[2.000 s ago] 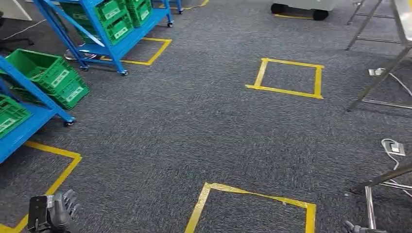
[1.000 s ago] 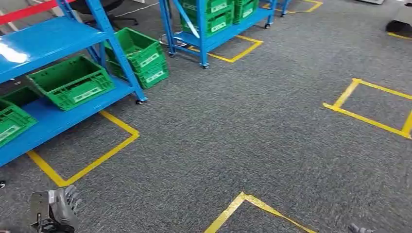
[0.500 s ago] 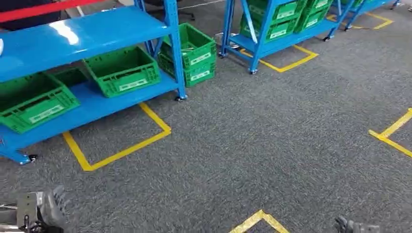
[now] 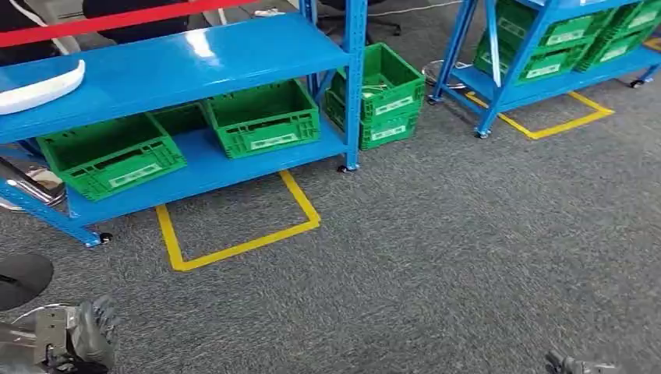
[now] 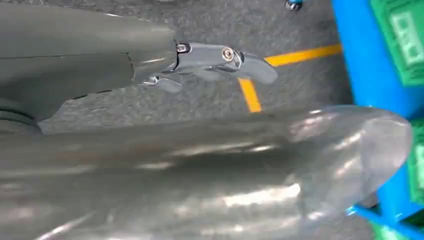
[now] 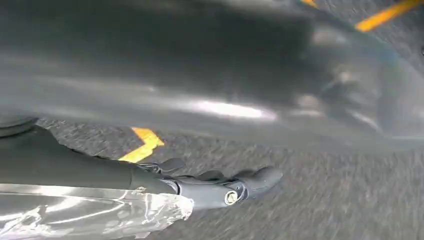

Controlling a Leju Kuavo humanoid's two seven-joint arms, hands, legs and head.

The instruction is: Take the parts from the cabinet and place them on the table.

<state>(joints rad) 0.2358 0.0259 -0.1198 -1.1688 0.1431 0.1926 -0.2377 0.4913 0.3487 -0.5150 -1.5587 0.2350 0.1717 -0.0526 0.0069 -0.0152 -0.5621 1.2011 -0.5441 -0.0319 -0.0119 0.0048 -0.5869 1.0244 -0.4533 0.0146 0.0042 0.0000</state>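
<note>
At the lower left of the head view the left hand (image 4: 92, 336) hangs with fingers loosely apart, holding nothing. A white part (image 4: 40, 86) lies on the blue cabinet (image 4: 234, 48) at upper left, green bins (image 4: 263, 117) below. At the lower right edge, the right hand (image 4: 567, 364) is likewise spread and empty.

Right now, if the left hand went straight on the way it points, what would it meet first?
Probably nothing: the left hand hangs empty, pointing down at the grey carpet near the yellow tape. Depth is unclear.

crates (image 4: 263, 117) on cabinet (image 4: 171, 58) lower shelf, white part (image 4: 39, 87) on top
</note>
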